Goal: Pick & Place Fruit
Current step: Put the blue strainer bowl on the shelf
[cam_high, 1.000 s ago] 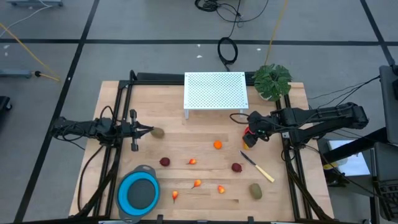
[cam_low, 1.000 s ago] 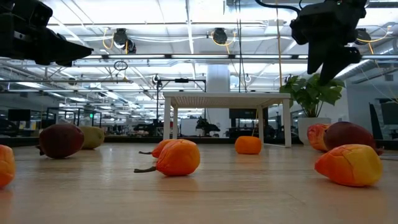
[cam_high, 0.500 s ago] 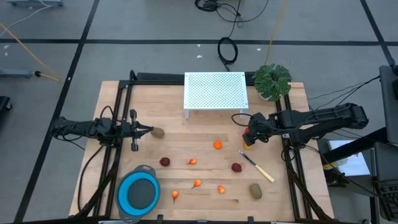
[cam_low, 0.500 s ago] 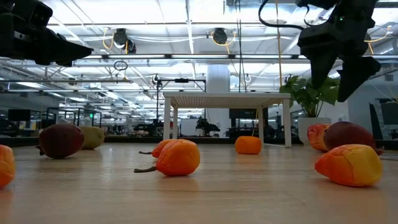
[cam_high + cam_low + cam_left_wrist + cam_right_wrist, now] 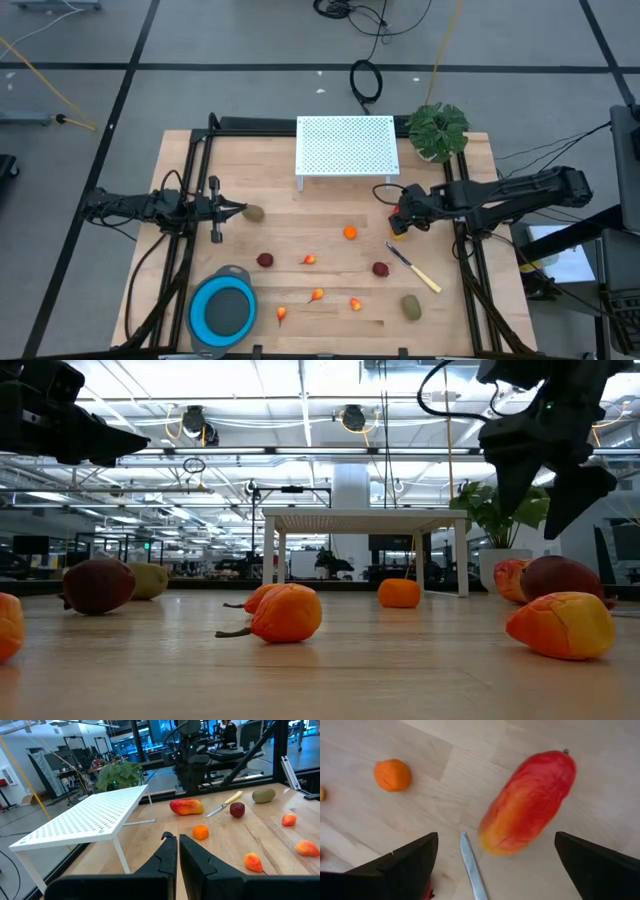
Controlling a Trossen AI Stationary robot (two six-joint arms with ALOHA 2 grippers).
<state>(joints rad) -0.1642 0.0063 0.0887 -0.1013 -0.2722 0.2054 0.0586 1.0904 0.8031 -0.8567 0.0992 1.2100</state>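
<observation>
The right arm reaches in from the counter's (image 5: pixel 330 210) right edge, forearm roughly level, wrist bent so the camera looks down on the wood. The right end effector (image 5: pixel 400 222) hangs above the surface with its two fingers spread wide, nothing between them. The low view confirms it (image 5: pixel 548 480): both fingers are splayed and clear of the counter.

The elongated red-yellow fruit (image 5: pixel 530 802) lies flat on the wood directly beneath that end effector, within the span of the open fingers but untouched by either. It lies at a slant to the line between the fingers. The tip of the knife (image 5: pixel 472 867) lies just beside the fruit's yellow end. An orange ball (image 5: pixel 392 775) rests farther off on the same side as the knife.

The left arm reaches in from the left edge and holds level. The left end effector (image 5: pixel 238 210) has its fingers pressed together, empty. A brown-green oval fruit (image 5: pixel 255 213) sits just ahead of its tips.

Elsewhere on the counter: a dark red ball (image 5: pixel 264 260), another dark red ball (image 5: pixel 380 268), a second brown-green oval (image 5: pixel 411 306), and small orange-red bits (image 5: pixel 317 295) scattered between them. The blue bowl (image 5: pixel 223 310) stands at the near left corner.
</observation>
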